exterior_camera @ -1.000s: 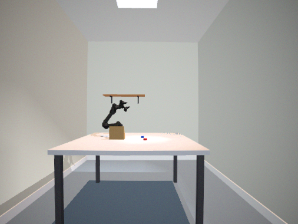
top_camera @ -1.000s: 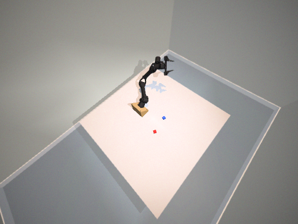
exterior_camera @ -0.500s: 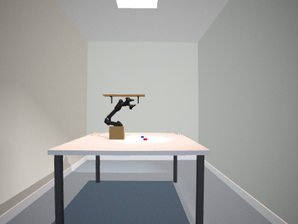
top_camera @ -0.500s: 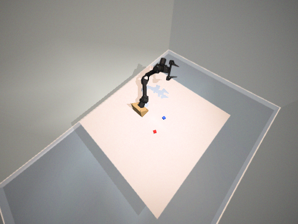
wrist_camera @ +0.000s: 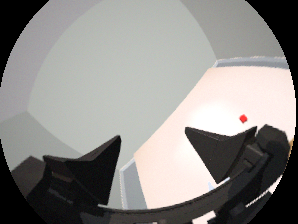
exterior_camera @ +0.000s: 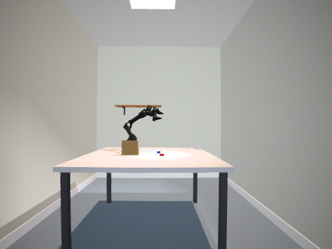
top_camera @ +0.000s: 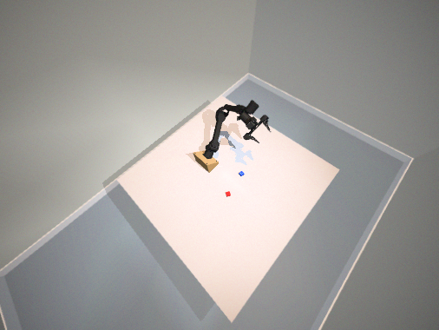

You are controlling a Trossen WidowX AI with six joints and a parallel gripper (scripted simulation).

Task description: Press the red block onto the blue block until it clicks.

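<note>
Fingers [top_camera: 259,130] [exterior_camera: 158,116]: wide open, unloaded.
Black, tapered, they hung above the smooth table [top_camera: 260,208] [exterior_camera: 143,162] [wrist_camera: 200,100]; red [top_camera: 228,194] [exterior_camera: 161,154] [wrist_camera: 243,118] and blue [top_camera: 241,174] [exterior_camera: 159,152] blocks lay apart.

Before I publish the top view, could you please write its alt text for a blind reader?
A black robot arm holds its open, unloaded gripper above a pale table. A small red block and a small blue block lie apart on the table.

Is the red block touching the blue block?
Apart. The top view shows pale table between the red block and the blue block.
</note>
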